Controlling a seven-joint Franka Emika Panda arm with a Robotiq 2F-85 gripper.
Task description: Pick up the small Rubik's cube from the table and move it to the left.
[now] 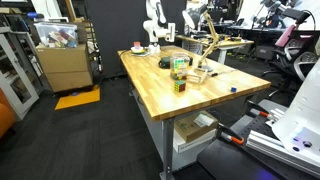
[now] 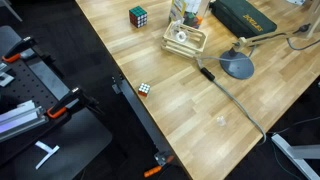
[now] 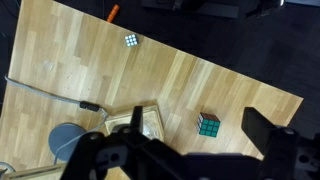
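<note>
The small Rubik's cube (image 2: 145,88) lies near the edge of the wooden table (image 2: 190,110). It shows as a tiny blue spot in an exterior view (image 1: 232,88) and near the top of the wrist view (image 3: 132,40). The larger multicoloured cube (image 3: 208,124) lies apart from it and shows in both exterior views (image 1: 181,85) (image 2: 138,15). My gripper (image 3: 198,112) is open and empty, high above the table, with the larger cube showing between its fingers. The small cube is far from it, up and to the left in the wrist view. The gripper shows near the top edge of one exterior view.
A wooden tray (image 2: 185,40) and a desk lamp with a round grey base (image 2: 238,66) and a long arm stand near the larger cube. A dark box (image 2: 245,15) lies behind them. Orange clamps (image 2: 152,170) grip the black plate beside the table.
</note>
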